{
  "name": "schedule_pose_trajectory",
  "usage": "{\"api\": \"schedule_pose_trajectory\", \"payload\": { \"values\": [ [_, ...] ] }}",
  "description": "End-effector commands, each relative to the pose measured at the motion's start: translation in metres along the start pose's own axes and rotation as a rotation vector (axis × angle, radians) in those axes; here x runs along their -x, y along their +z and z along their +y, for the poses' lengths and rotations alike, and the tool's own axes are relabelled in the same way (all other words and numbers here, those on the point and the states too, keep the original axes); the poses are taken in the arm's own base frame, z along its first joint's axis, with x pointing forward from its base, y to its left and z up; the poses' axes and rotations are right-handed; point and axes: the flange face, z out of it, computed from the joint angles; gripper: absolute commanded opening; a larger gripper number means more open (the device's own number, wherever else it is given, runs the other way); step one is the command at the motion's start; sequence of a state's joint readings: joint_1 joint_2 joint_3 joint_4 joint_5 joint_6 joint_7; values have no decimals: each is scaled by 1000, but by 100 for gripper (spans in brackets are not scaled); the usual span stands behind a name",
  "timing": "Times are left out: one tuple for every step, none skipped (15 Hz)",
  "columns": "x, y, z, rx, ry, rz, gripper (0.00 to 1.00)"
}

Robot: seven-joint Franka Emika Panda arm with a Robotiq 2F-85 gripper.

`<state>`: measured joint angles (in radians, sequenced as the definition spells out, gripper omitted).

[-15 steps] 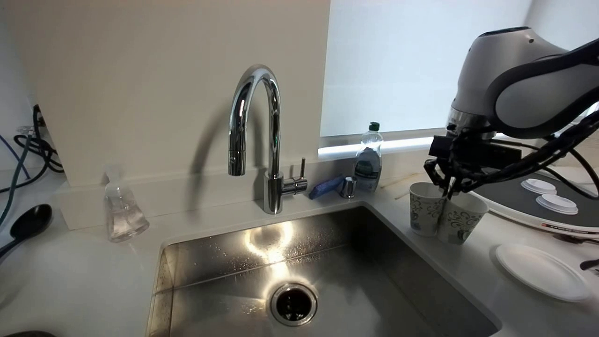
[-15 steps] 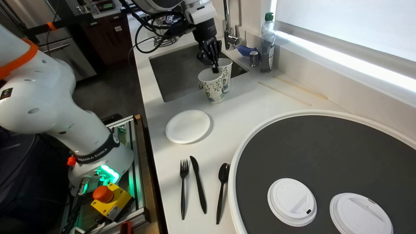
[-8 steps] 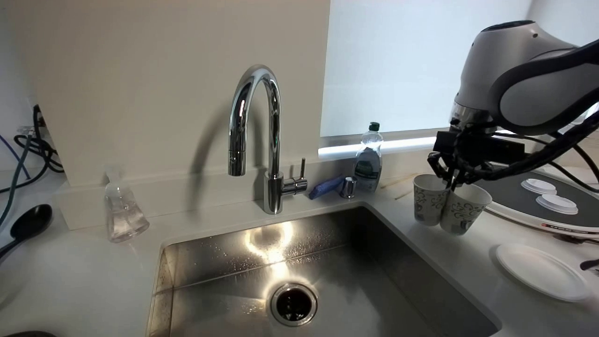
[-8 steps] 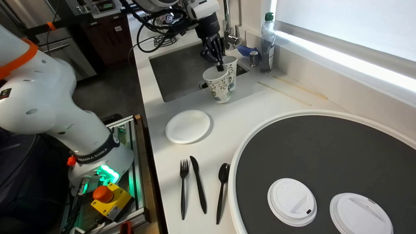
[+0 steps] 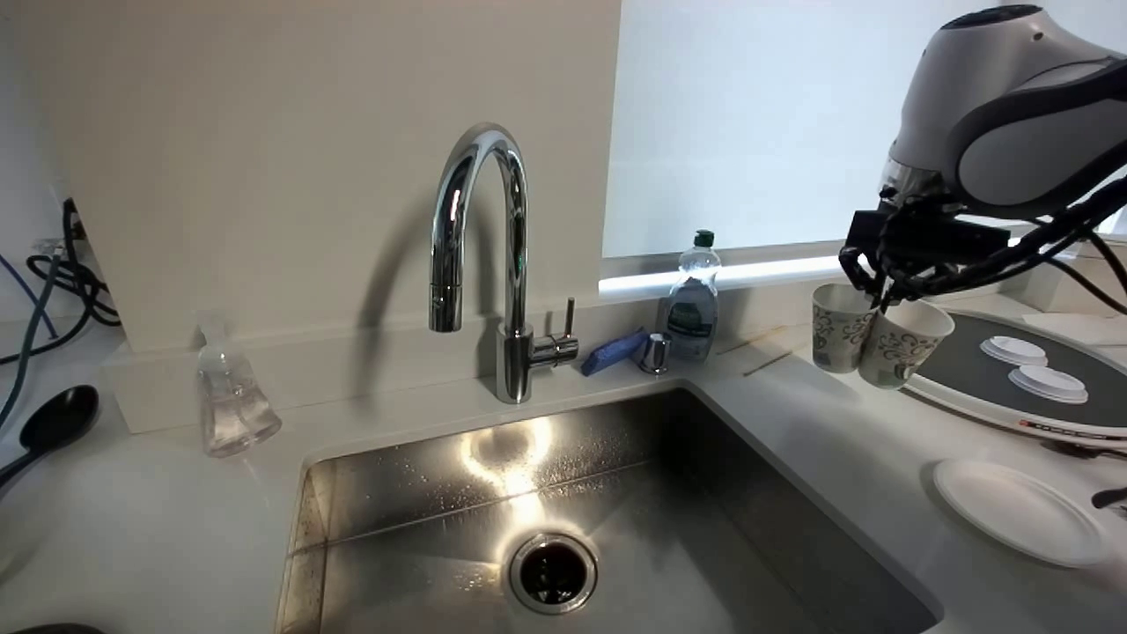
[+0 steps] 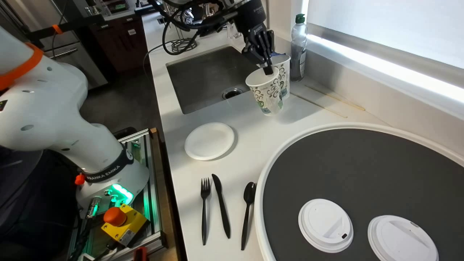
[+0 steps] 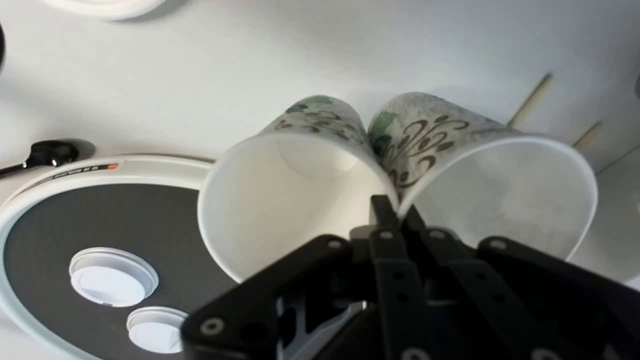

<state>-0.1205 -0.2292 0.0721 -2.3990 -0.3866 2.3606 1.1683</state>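
Observation:
My gripper [image 7: 399, 214] is shut on the touching rims of two white paper cups with a brown and green swirl print. One finger is inside each cup. The cup nearer the round tray shows in both exterior views [image 5: 905, 345] [image 6: 267, 95] and at left in the wrist view [image 7: 280, 210]. The cup nearer the wall also shows in both exterior views [image 5: 836, 330] [image 6: 285, 74] and at right in the wrist view [image 7: 510, 195]. Both cups hang slightly tilted above the white counter, beside the sink corner. The visible inside of the tray-side cup looks empty.
A white plate [image 6: 209, 141], black fork [image 6: 204, 210], knife [image 6: 222, 206] and spoon [image 6: 248, 214] lie on the counter. A round dark tray [image 6: 355, 163] holds two white lids [image 6: 325, 224]. A soap bottle [image 6: 298, 49], thin sticks [image 6: 319, 104], sink [image 5: 651, 528] and faucet [image 5: 515, 264] are nearby.
My gripper has risen with both cups, lifting them off the counter. It has moved away from the sink, towards the tray side. The grip on the rims stays the same.

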Motion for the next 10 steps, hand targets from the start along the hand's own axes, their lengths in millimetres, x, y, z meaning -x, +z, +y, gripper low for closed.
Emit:
{"api": "schedule_pose_trajectory", "payload": {
  "values": [
    [-35, 11, 7, 19, 24, 22, 1],
    [-43, 18, 10, 27, 32, 17, 1],
    [-51, 20, 12, 40, 41, 20, 1],
    [-60, 26, 15, 48, 50, 24, 1],
    [-67, 29, 16, 53, 58, 23, 1],
    [-74, 33, 19, 65, 65, 22, 1],
    [-81, 38, 20, 73, 72, 22, 1],
    [-87, 42, 22, 75, 79, 21, 1],
    [-94, 45, 23, 81, 86, 24, 1],
    [-100, 47, 24, 82, 91, 22, 1]
  ]
}}
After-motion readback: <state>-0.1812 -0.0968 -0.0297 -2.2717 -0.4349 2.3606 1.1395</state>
